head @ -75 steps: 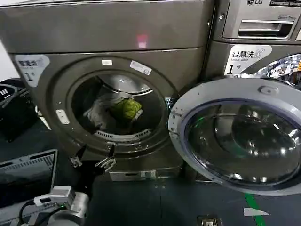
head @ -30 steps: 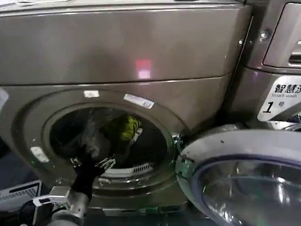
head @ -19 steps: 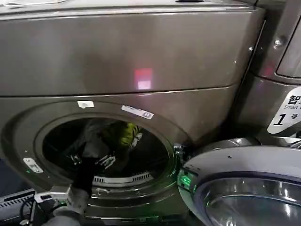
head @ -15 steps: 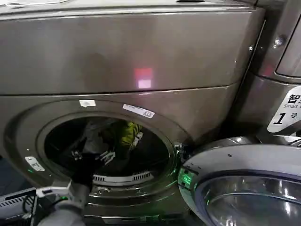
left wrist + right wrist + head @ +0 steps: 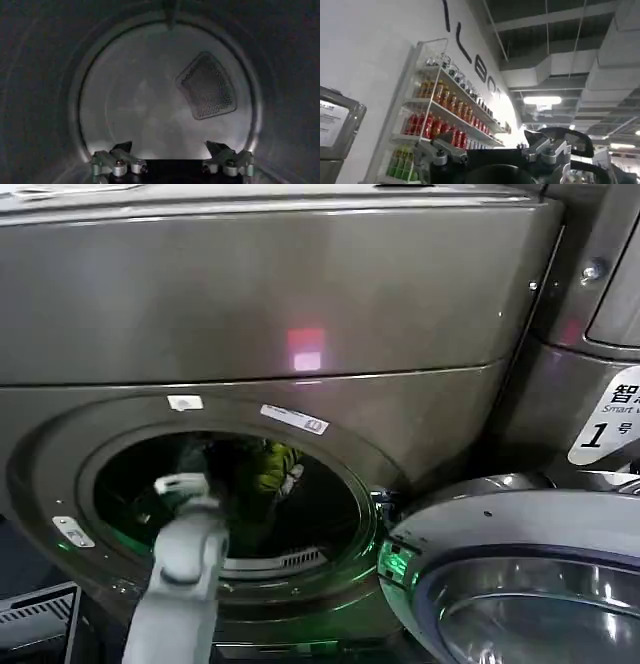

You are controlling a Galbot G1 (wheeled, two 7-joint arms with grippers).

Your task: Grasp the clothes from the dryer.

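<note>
The clothes [image 5: 270, 469] sit as a heap of grey-white cloth deep in the drum, with a yellow-green piece toward the upper right of the round opening in the head view. The dryer [image 5: 300, 294] is a bronze-grey machine whose porthole takes up the lower left of that view; its silver-rimmed glass door [image 5: 520, 584] stands swung open at the right. Two white stickers lie on the ring above the opening.

The left arm [image 5: 185, 564] reaches up from below into the drum mouth, its grey forearm crossing the lower rim just left of the yellow-green piece. From the head camera the arm hides its own gripper. The left wrist view supplies it: the left gripper [image 5: 172, 155] is inside the drum with its two fingers spread wide apart and nothing between them, facing the pale back wall of the drum and one perforated vent patch [image 5: 207, 85]. No cloth appears in that view.

The right wrist view looks elsewhere: the right gripper [image 5: 497, 152] points up at a white wall with shelves of bottles [image 5: 440, 115], its two fingers also spread and holding nothing.

A second machine [image 5: 600, 334] with a white label marked 1 stands to the right.
</note>
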